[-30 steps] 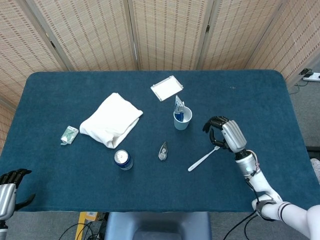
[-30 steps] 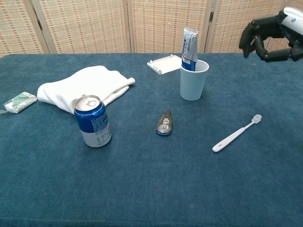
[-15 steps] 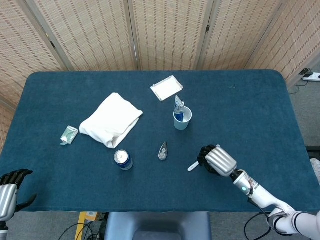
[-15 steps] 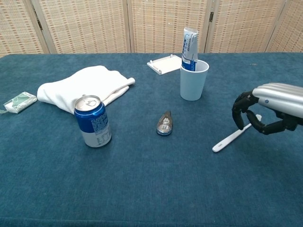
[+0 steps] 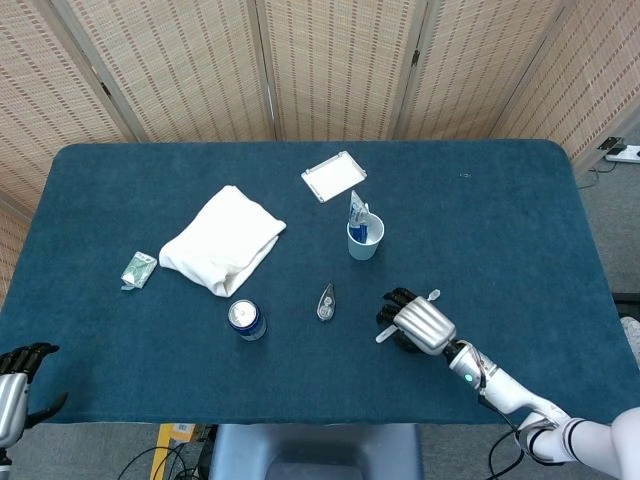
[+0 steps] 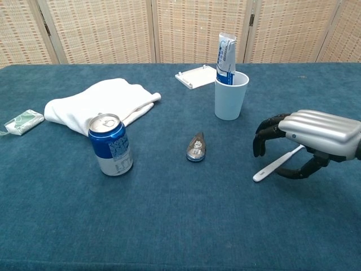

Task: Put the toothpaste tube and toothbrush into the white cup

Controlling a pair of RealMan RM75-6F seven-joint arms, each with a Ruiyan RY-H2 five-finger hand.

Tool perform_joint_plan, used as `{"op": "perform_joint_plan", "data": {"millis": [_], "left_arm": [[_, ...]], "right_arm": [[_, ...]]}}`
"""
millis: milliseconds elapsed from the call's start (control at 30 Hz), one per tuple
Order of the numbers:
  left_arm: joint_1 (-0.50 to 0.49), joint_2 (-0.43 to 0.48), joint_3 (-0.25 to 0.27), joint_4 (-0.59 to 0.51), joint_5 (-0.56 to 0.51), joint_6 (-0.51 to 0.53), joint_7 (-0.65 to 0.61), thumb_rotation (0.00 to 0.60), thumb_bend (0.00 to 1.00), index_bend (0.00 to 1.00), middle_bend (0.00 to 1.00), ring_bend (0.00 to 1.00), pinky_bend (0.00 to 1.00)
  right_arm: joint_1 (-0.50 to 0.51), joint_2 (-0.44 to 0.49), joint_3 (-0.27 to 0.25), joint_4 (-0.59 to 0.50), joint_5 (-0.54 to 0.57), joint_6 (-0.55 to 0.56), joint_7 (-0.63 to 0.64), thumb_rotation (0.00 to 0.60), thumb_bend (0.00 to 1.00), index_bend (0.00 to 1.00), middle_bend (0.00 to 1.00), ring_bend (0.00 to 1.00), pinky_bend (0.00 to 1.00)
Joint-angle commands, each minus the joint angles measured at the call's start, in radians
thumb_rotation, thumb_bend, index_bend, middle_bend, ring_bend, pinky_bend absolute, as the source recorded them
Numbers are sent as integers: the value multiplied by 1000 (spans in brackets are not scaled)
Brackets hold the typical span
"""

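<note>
The right robot hand (image 6: 307, 138) sits low over the blue worktop (image 6: 169, 226), palm down, its dark fingers (image 6: 265, 132) curled over the middle of the white toothbrush (image 6: 269, 167). The toothbrush lies flat and slanted on the cloth, its handle end poking out toward the robot and its bristle head (image 5: 432, 295) showing past the far side of the hand in the head view. The thumb comes in underneath the hand from the near side (whether the fingers have actually closed on the brush or merely cage it, I cannot tell).

The toothpaste tube (image 6: 225, 54) stands upright inside the white cup (image 6: 230, 97), its crimped end sticking up above the rim. The cup is upright, beyond the hand and to its left in the chest view, apart from it.

The left robot hand (image 5: 14, 380) shows only at the bottom left corner of the head view, over the worktop's near left corner, fingers loosely spread and holding nothing.

Elsewhere on the worktop: 1 blue drink can (image 6: 110, 145) standing upright, a small teardrop-shaped gadget (image 6: 196, 147) between the can and the toothbrush, a crumpled white towel (image 6: 98, 104), a small green packet (image 6: 22, 122) at the far left, and a white rectangular tray (image 5: 333, 176) behind the cup.
</note>
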State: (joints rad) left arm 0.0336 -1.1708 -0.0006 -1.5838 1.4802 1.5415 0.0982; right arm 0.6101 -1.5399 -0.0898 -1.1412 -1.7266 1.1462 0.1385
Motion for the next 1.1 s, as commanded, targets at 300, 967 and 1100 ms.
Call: {"op": "perform_joint_plan", "data": {"millis": [300, 967, 1100], "left_arm": [[-2, -5, 0, 7, 10, 2, -11, 600, 270, 282, 263, 218, 230], [12, -4, 3, 20, 11, 15, -28, 600, 270, 282, 262, 218, 230], [13, -4, 2, 20, 12, 18, -29, 600, 270, 281, 262, 218, 230]], "right_arm": [[8, -16, -12, -1, -5, -31, -19, 600, 450, 376, 389, 177, 179], [-3, 5, -49, -22, -21, -40, -48, 600, 537, 376, 411, 177, 179], [-16, 27, -62, -31, -29, -22, -49, 600, 551, 376, 421, 177, 179]]}}
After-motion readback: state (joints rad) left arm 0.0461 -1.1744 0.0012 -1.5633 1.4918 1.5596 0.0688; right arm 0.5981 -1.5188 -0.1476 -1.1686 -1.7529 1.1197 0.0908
